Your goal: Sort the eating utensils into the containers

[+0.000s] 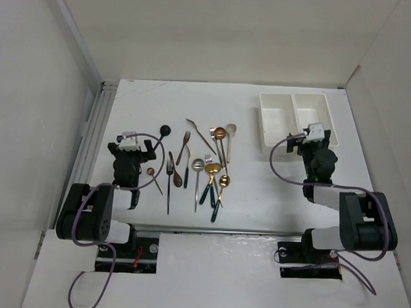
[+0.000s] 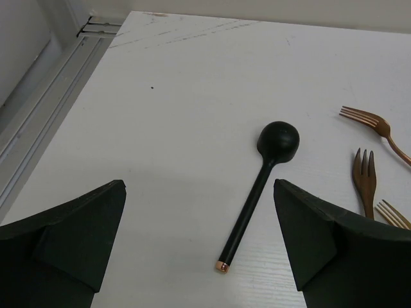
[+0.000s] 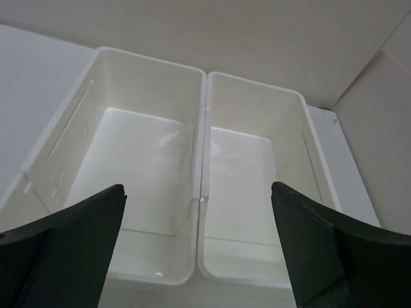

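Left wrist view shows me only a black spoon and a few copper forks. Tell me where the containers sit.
Observer: The containers sit at the far right of the table, two white compartments side by side.
Operator: Report what's in them.
Observer: Nothing; the right wrist view shows both compartments bare.
Operator: Give me the right tool.
Observer: The right tool is open, hovering at the containers' near end, holding nothing.

Left wrist view: three copper forks (image 2: 365, 183) are incomplete. One handle is cut by the right edge, and two pass behind a finger (image 2: 321, 244) of the left pincer (image 2: 199, 186). Top view: the right pincer (image 1: 317, 132) covers the middle of the containers' (image 1: 262, 122) near edge. The clustered eating utensils (image 1: 198, 166) overlap, and several types are too small to tell.
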